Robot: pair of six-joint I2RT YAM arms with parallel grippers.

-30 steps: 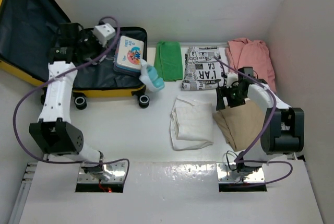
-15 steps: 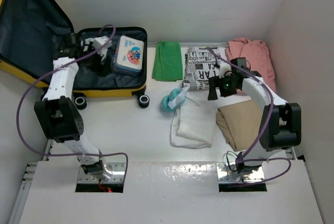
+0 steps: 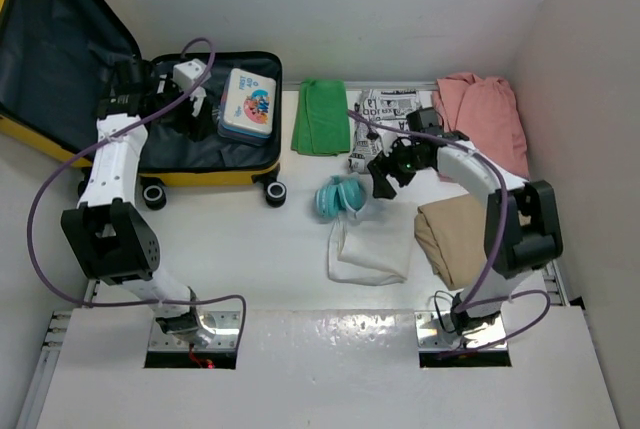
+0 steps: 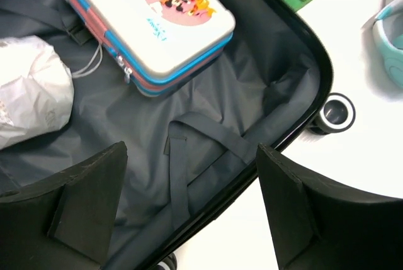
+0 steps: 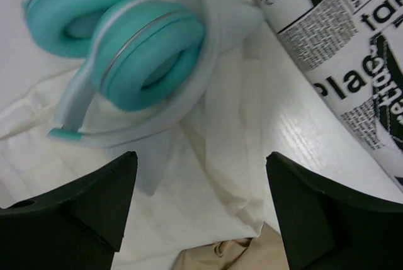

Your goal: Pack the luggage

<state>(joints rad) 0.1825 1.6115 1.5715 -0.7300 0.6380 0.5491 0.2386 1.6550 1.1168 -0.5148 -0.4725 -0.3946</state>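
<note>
The luggage (image 3: 205, 178), a yellow suitcase, lies open at the back left, its dark grey lining (image 4: 208, 94) showing. A white-and-blue tin box (image 3: 249, 104) and a crumpled white bundle (image 4: 31, 87) lie inside. My left gripper (image 3: 196, 115) hangs open over the lining by the front rim, holding nothing (image 4: 189, 157). Teal headphones (image 3: 340, 196) rest on the table, on a corner of the white cloth (image 3: 372, 249). Just right of them my right gripper (image 3: 384, 177) stands open and empty above that cloth (image 5: 201, 163), the headphones (image 5: 126, 43) just ahead of its fingertips.
A green cloth (image 3: 320, 116), a newspaper-print cloth (image 3: 378, 107) and a pink garment (image 3: 485, 114) line the back of the table. A beige cloth (image 3: 455, 234) lies at the right. The suitcase's black wheels (image 3: 275, 191) stick out toward the table. Walls close the back and right.
The headphones have gone from beside the suitcase's front right corner to the table by the white cloth. My left gripper has opened. My right gripper has moved left toward the headphones.
</note>
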